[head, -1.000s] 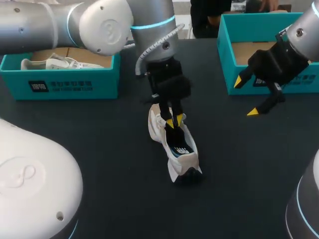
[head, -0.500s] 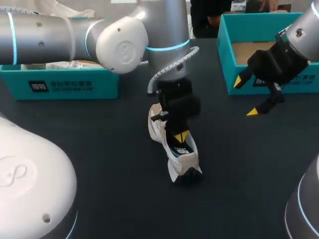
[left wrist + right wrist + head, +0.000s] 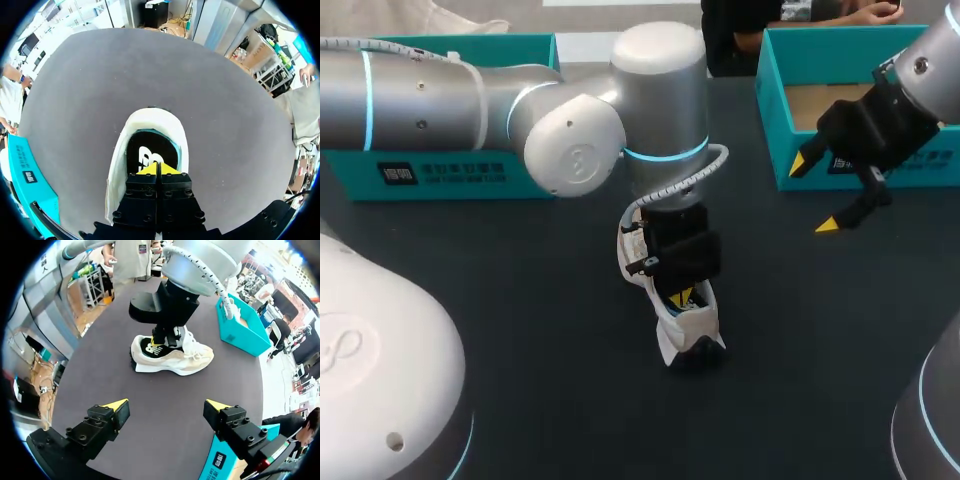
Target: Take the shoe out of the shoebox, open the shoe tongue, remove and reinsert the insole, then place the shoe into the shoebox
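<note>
The shoe (image 3: 685,320) stands upright on its sole in the middle of the dark table (image 3: 520,330), out of both boxes, with its heel toward 5 o'clock in the head view. The left gripper (image 3: 158,170) is down inside the shoe opening. Its yellow tips are pressed together just over the black insole (image 3: 145,150), and I cannot tell if a bit of insole is caught between them. The right gripper (image 3: 815,193) hangs at 2 o'clock from the shoe with its fingers spread wide and nothing in them, close to the right shoebox (image 3: 780,110).

The shoe looks light and soft, so I think it can tip or slide when the insole is pulled. The insole is thin and bends easily, so the best hold is probably its heel edge. The heel wall is the stiffer place to steady the shoe. There is open table all around the shoe. The left shoebox (image 3: 470,165) at 10 o'clock is well apart
</note>
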You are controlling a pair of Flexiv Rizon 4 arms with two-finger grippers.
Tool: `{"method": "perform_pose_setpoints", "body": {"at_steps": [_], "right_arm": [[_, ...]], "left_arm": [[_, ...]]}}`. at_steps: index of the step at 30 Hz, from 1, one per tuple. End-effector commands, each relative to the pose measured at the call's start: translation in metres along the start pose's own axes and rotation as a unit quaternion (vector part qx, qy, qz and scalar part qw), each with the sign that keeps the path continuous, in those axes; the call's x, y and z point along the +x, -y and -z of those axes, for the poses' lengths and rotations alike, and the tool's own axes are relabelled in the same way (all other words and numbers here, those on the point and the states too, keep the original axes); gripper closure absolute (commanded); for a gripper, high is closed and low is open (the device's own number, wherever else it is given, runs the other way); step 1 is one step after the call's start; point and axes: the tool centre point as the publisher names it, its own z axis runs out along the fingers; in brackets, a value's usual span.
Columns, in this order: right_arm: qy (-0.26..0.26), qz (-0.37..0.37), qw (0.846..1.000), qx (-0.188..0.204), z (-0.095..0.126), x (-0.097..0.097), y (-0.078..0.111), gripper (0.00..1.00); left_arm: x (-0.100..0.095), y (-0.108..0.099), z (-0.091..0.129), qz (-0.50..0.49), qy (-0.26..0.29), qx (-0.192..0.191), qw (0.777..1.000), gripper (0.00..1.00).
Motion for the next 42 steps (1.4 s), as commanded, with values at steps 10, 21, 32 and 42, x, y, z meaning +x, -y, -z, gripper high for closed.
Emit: {"method": "perform_pose_setpoints", "body": {"at_steps": [10, 21, 32, 42], "right_arm": [[0.000, 0.000, 1.000, 0.001, -0.001, 0.000, 0.000, 0.00], [0.000, 0.000, 1.000, 0.001, -0.001, 0.000, 0.000, 0.00], [0.000, 0.000, 1.000, 0.001, -0.001, 0.000, 0.000, 0.00], [0.000, 0.000, 1.000, 0.001, -0.001, 0.000, 0.000, 0.00]], "left_arm": [[-0.005, -0.007, -0.016, 0.019, 0.028, -0.015, 0.999, 1.00], [0.001, 0.004, -0.005, 0.000, 0.028, -0.003, 1.000, 1.00], [-0.007, 0.013, -0.048, -0.009, 0.018, 0.008, 1.000, 1.00], [-0.008, 0.007, -0.035, 0.000, 0.030, -0.015, 0.999, 1.00]]}}
